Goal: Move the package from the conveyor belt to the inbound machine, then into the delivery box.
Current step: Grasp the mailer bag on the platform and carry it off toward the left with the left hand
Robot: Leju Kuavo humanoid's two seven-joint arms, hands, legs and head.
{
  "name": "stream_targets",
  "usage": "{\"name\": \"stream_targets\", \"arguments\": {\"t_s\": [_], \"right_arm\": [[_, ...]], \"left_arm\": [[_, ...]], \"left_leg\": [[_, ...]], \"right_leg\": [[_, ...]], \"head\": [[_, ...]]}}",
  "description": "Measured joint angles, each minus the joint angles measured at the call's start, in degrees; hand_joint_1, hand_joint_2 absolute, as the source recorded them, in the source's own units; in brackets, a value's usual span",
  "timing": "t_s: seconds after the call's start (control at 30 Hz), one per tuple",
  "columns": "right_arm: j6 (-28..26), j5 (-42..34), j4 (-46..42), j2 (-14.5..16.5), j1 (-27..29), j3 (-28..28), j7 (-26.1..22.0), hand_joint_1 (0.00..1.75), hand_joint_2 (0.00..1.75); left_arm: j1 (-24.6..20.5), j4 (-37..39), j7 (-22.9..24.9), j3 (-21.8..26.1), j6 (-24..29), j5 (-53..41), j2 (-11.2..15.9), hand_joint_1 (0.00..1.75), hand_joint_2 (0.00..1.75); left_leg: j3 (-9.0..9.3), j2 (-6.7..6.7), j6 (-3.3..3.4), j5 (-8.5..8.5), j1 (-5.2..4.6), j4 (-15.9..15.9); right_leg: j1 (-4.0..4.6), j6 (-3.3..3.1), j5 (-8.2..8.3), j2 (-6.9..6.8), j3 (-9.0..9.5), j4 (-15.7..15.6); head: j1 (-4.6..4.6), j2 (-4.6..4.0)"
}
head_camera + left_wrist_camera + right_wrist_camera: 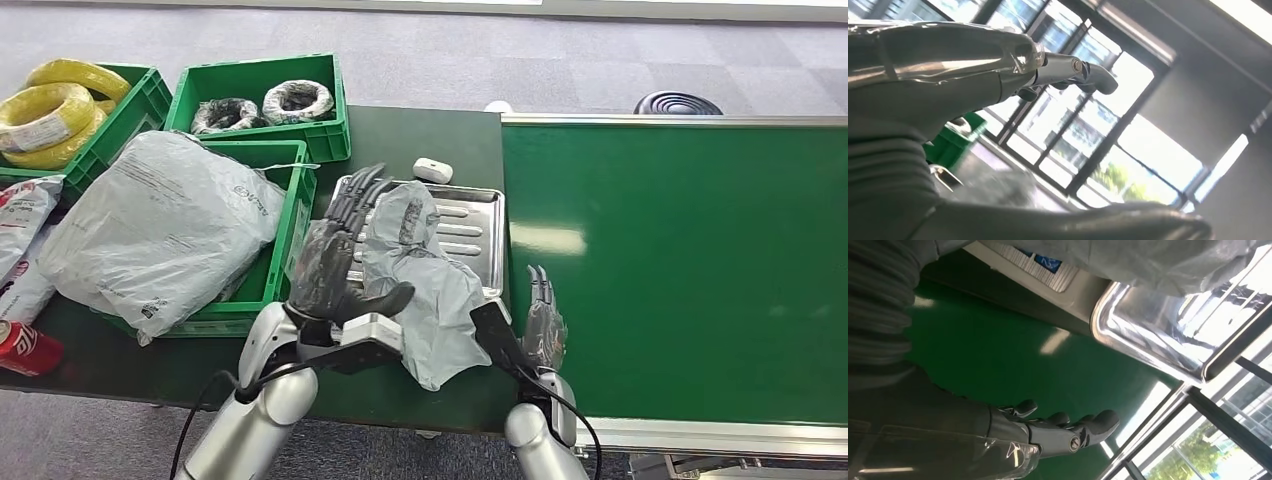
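**A:** Head view first: where is the package (425,285)?

**B:** It is a grey plastic mailer, lying partly on the metal tray (470,225) and drooping over the tray's near edge onto the dark table (420,140). It sits just beside the green belt (680,270), not on it.

**A:** And the hands?

**B:** The left hand (340,255) stands upright with its fingers straight and spread, palm toward the bag's left side. I judge it released, grasping nothing, though it may touch the bag. The right hand (543,325) is flat and unclenched at the belt's near edge, just right of the bag, and holds nothing; the right wrist view shows its fingers (1083,427) extended over the green surface.

**A:** How will the bag handle?

**B:** Probably light and soft. It is crumpled and limp, so it should sag and fold when lifted, and the film looks slick. Pressing it between both palms at the bulky middle seems safer than pinching a loose corner.

**A:** Containers?

**B:** The nearest green crate (290,250) holds a big grey mailer (160,230). Another crate (330,130) behind holds two wrapped coils (297,100). A third crate (145,100) at far left holds yellow coils (45,115).
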Motion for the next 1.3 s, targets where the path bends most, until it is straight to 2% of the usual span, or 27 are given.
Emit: {"name": "stream_targets", "arguments": {"t_s": [0.1,0.17,0.23,0.3,0.4,0.5,0.67,0.8,1.0,1.17,1.3], "right_arm": [[0.7,-0.1,3.9,0.6,-1.8,0.0,-0.3,0.0,1.75],[0.5,-0.3,6.1,1.2,-2.8,0.1,-0.6,0.0,1.75],[-0.1,-0.6,8.2,1.6,-3.8,0.1,-0.8,0.0,1.75],[-0.5,-1.0,10.1,2.0,-4.7,0.1,-1.0,0.0,1.75],[-0.6,-1.6,12.5,2.4,-6.0,0.4,-1.1,0.0,1.75],[-0.6,-2.3,14.3,2.7,-7.0,0.6,-1.2,0.0,1.75],[-0.8,-3.1,15.9,2.8,-7.9,0.6,-1.2,0.0,1.75],[-1.1,-3.5,16.3,2.8,-8.1,0.6,-1.2,0.0,1.75],[-1.3,-3.5,16.7,2.8,-8.3,0.6,-1.2,0.0,1.75],[-0.8,-3.1,16.7,2.8,-8.3,0.6,-0.8,0.0,1.75],[-0.2,-2.6,16.7,2.8,-8.3,0.7,-0.3,0.0,1.75]], "left_arm": [[-5.5,5.9,3.4,-4.7,-6.6,1.6,-3.3,0.0,1.75],[-9.3,10.2,5.5,-6.3,-8.0,8.1,-5.3,0.0,1.75],[-13.9,15.2,6.6,-6.2,-6.3,15.4,-6.4,0.0,1.75],[-18.6,20.7,6.5,-5.1,-4.2,17.9,-7.1,0.0,1.75],[-24.0,28.2,6.2,-4.2,-3.9,14.5,-7.8,0.0,1.75],[-26.9,33.2,7.2,-6.6,-3.6,12.8,-8.4,0.0,1.75],[-27.7,38.4,8.9,-15.0,0.3,12.9,-9.0,0.0,1.75],[-27.3,41.6,8.5,-18.9,2.1,13.4,-9.1,0.0,1.75],[-27.2,44.5,8.6,-20.9,3.4,12.6,-9.1,0.0,1.75],[-27.3,47.7,11.8,-22.2,6.4,4.1,-9.3,0.0,1.75],[-27.4,50.2,12.2,-22.4,7.9,0.8,-9.6,0.0,1.75]], "left_leg": [[-0.01,0.09,0.02,-0.01,-0.05,0.0],[0.03,0.29,0.03,-0.02,-0.07,0.0],[0.12,0.52,0.02,-0.02,-0.05,0.0],[0.23,0.7,-0.04,0.03,0.0,0.0],[0.28,0.76,-0.18,0.16,0.09,0.0],[0.3,0.78,-0.24,0.24,0.11,0.0],[0.33,0.82,-0.25,0.29,0.1,0.0],[0.33,0.81,-0.23,0.38,0.1,0.0],[0.31,0.8,-0.23,0.44,0.1,0.0],[0.32,0.8,-0.23,0.45,0.1,0.0],[0.4,0.8,-0.23,0.44,0.1,0.0]], "right_leg": [[-0.04,0.04,0.06,0.13,-0.01,0.0],[-0.03,0.02,0.13,0.35,-0.04,0.0],[0.01,-0.07,0.21,0.54,-0.06,0.0],[0.09,-0.21,0.3,0.67,-0.06,0.0],[0.19,-0.35,0.41,0.73,-0.07,0.1],[0.2,-0.37,0.47,0.77,-0.09,0.2],[0.2,-0.35,0.54,0.82,-0.05,0.2],[0.2,-0.32,0.6,0.82,-0.05,0.2],[0.2,-0.32,0.66,0.82,-0.06,0.2],[0.19,-0.31,0.67,0.82,-0.03,0.2],[0.19,-0.31,0.67,0.82,0.05,0.2]], "head": [[0.01,0.0],[0.0,0.0],[0.0,0.0],[-0.01,0.0],[-0.01,-0.01],[-0.01,-0.01],[0.0,-0.01],[-0.01,0.0],[-0.01,-0.01],[0.0,0.0],[0.0,-0.01]]}}
